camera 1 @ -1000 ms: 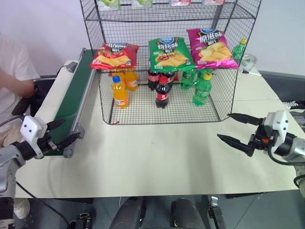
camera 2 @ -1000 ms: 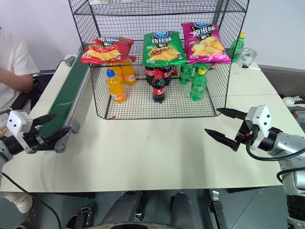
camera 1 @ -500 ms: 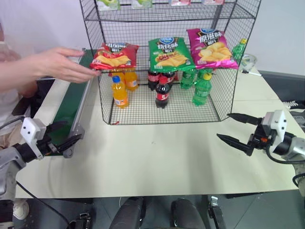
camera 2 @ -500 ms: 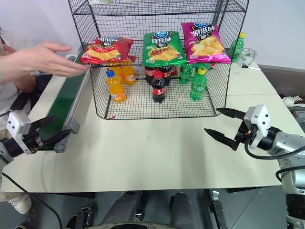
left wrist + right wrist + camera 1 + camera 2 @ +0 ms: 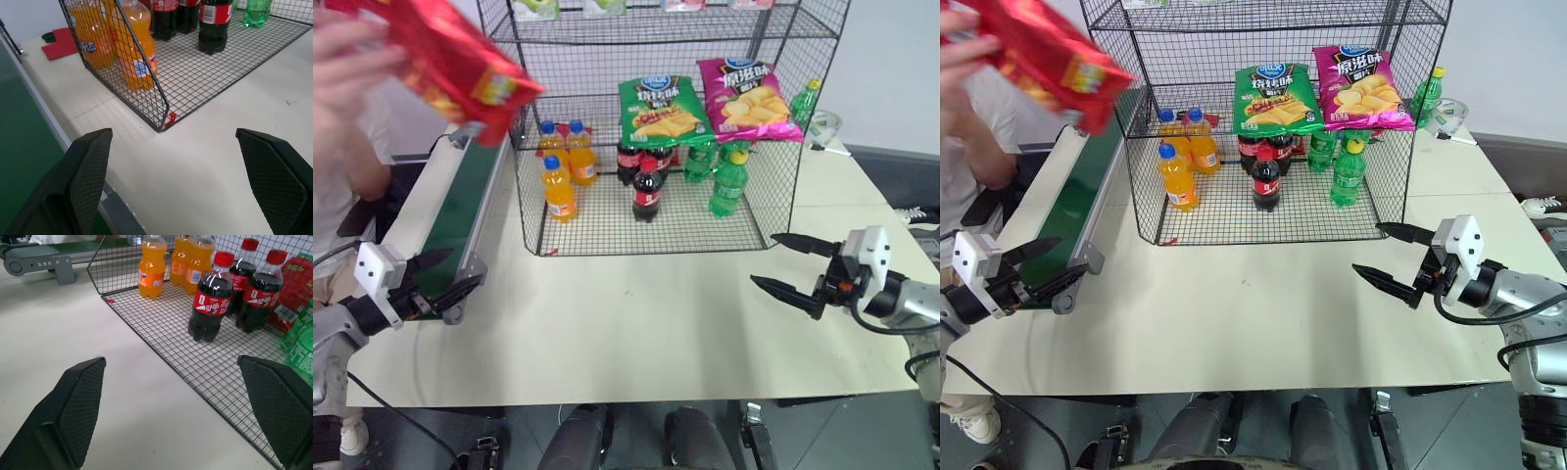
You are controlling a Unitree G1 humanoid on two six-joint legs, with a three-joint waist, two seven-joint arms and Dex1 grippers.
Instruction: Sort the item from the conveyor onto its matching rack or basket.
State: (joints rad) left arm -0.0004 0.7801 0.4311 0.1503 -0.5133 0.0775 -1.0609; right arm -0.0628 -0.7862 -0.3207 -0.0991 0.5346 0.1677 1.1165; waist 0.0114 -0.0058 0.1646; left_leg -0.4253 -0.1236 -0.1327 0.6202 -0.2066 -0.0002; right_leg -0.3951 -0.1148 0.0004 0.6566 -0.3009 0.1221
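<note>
meanwhile a person's hand holds the red chip bag above the conveyor, nothing yet sorted. both the left gripper and right gripper hang released and empty; the rack awaits the bag.

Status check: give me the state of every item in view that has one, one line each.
Red chip bag: held in the air by a person's hand, above the conveyor.
Conveyor: belt bare.
Rack: green chip bag and pink chip bag shelved; bottles upright below.
Left end effector: open, empty.
Right end effector: open, empty.

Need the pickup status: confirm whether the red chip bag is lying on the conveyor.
No, a person's hand holds the red chip bag up above the conveyor.
</note>
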